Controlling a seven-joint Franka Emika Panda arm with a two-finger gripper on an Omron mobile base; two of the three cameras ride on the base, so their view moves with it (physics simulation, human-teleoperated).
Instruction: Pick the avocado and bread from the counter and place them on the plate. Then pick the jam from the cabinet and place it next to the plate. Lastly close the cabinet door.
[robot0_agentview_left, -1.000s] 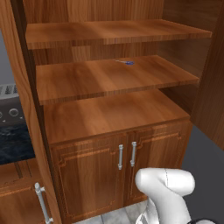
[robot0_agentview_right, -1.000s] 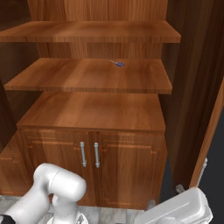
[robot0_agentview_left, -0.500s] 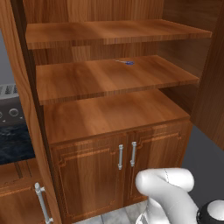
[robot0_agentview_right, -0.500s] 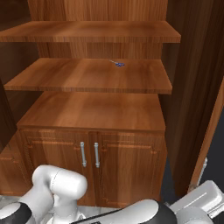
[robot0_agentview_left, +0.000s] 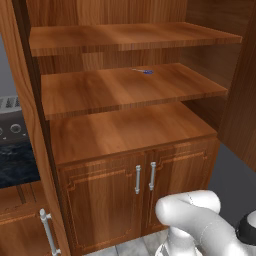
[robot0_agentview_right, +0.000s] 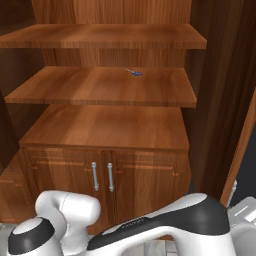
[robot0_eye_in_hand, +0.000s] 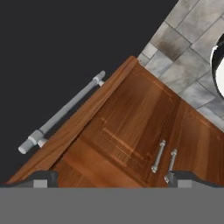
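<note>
Reddish-brown cabinet (robot0_agentview_left: 125, 135) stands open, shelves bare except a tiny blue speck (robot0_agentview_left: 147, 72); gripper (robot0_eye_in_hand: 111, 179), jaws spread wide and empty, faces the cabinet door (robot0_eye_in_hand: 65, 135) edge and its silver handle (robot0_eye_in_hand: 61, 113)

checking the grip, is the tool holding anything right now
Nothing is held: the tool is open, its tips apart with no thing between them, near the tall reddish-brown cabinet door's silver bar handle.
</note>
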